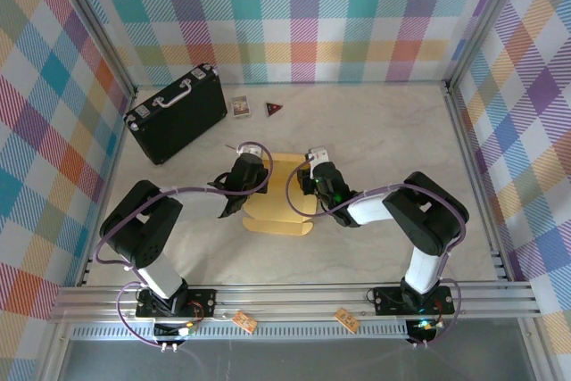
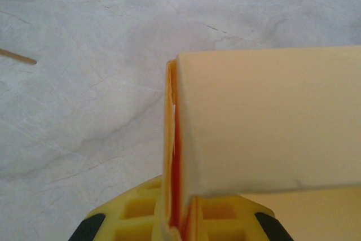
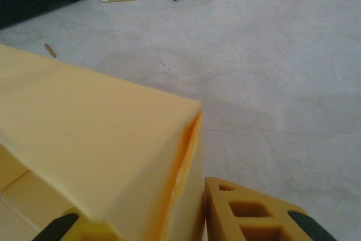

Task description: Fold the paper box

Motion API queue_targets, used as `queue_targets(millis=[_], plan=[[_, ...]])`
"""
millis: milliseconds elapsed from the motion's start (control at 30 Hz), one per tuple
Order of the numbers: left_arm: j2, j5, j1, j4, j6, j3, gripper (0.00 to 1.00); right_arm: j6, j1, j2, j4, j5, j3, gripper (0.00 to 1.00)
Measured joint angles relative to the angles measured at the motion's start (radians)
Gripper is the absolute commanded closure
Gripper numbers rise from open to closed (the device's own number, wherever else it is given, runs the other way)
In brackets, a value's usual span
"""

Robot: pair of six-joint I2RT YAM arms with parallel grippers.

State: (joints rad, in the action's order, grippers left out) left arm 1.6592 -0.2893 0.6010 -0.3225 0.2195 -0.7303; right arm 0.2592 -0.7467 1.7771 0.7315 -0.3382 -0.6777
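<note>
The mustard-yellow cardboard paper box (image 1: 278, 194) sits on the pale tabletop (image 1: 384, 131), between the left gripper (image 1: 251, 186) and the right gripper (image 1: 309, 186). Behind it, from left to right, lie a black hard case (image 1: 176, 113), a small card box (image 1: 239, 107) and a dark triangle packet (image 1: 274, 110).

Robot arms: two, a left arm (image 1: 147, 229) and a right arm (image 1: 419, 220)
Hands: two, the left hand (image 1: 243, 176) and the right hand (image 1: 314, 174)
Yellow paper box (image 1: 277, 211): one
Black case (image 1: 176, 113): one
Small card pack (image 1: 239, 107): one
Dark triangular packet (image 1: 274, 110): one
Thin wooden stick (image 3: 51, 50): one
Tags on the front rail: two, a left tag (image 1: 243, 320) and a right tag (image 1: 346, 318)
</note>
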Motion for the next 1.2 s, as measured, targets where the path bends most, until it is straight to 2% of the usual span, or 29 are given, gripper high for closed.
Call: queue_targets(millis=[67, 167, 300, 433, 467, 700, 767, 833, 933, 1100, 1200], plan=[[-0.004, -0.025, 0.0, 0.007, 0.029, 0.003, 1.0, 0.013, -0.001, 0.0, 0.0, 0.007, 0.001, 0.59], [-0.018, -0.049, 0.0, 0.01, 0.057, 0.018, 1.0, 0.014, -0.001, 0.0, 0.009, 0.007, 0.012, 0.6], [-0.032, -0.053, 0.0, 0.013, 0.074, 0.031, 1.0, 0.01, -0.001, 0.0, 0.012, 0.017, 0.018, 0.77], [-0.047, -0.056, 0.001, 0.034, 0.08, 0.034, 1.0, -0.001, -0.001, 0.011, 0.024, 0.022, 0.018, 0.99], [-0.052, -0.056, 0.001, 0.042, 0.08, 0.034, 1.0, -0.003, -0.001, 0.016, 0.028, 0.021, 0.018, 1.0], [-0.058, -0.053, 0.006, 0.066, 0.08, 0.034, 1.0, -0.013, -0.001, 0.029, 0.046, 0.026, 0.018, 0.99], [-0.059, -0.052, 0.006, 0.066, 0.08, 0.034, 1.0, -0.016, -0.001, 0.029, 0.055, 0.028, 0.024, 0.72], [-0.06, -0.049, 0.007, 0.07, 0.08, 0.033, 1.0, -0.031, -0.001, 0.029, 0.068, 0.047, 0.029, 0.66], [-0.064, -0.043, 0.007, 0.078, 0.079, 0.032, 1.0, -0.045, -0.001, 0.029, 0.085, 0.075, 0.031, 0.68], [-0.075, -0.042, 0.006, 0.093, 0.069, 0.032, 1.0, -0.067, 0.002, 0.053, 0.107, 0.095, 0.031, 0.84], [-0.077, -0.037, 0.007, 0.108, 0.062, 0.032, 1.0, -0.073, 0.002, 0.068, 0.115, 0.089, 0.03, 0.86]])
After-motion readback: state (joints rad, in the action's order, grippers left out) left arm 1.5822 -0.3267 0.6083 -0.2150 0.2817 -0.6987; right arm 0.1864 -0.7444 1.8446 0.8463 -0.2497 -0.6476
